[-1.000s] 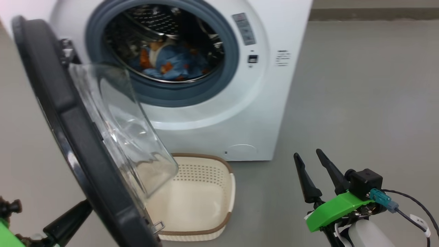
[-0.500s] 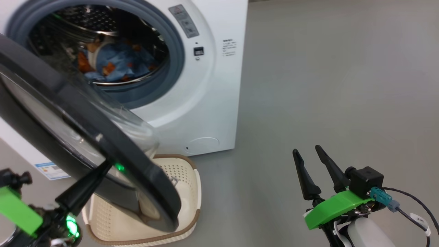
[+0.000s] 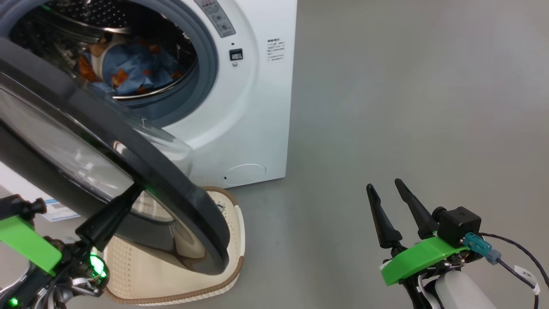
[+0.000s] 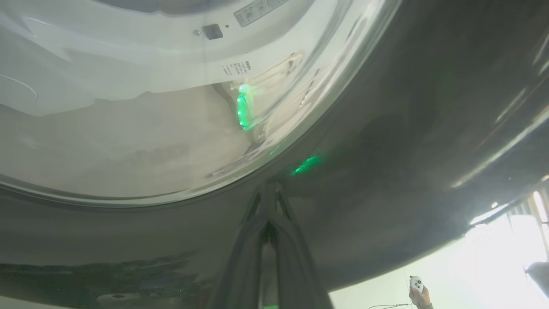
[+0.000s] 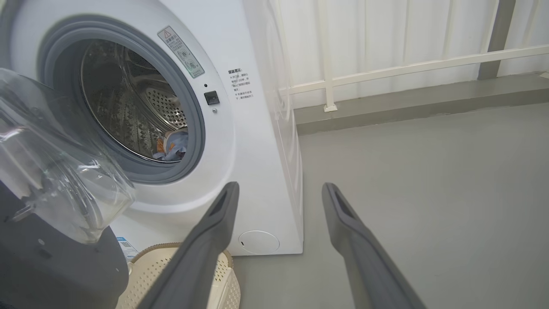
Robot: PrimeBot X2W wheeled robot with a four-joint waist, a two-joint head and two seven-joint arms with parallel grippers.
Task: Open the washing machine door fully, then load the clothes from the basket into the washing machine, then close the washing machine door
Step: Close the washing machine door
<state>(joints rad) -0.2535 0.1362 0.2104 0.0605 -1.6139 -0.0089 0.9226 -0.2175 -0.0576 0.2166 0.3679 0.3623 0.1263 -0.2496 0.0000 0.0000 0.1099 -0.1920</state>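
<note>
door (image 3: 141,171) swung toward machine | left claw (image 3: 128,195) closed, pressing its rim | right claw (image 3: 384,184) spread, empty | one basket (image 3: 233,223)

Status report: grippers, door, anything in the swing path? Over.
Left gripper shut, tips on the washing machine door rim. Right gripper open, holding nothing. Door part open; clothes in drum. Basket sits beneath door's lower edge, contact unclear.
</note>
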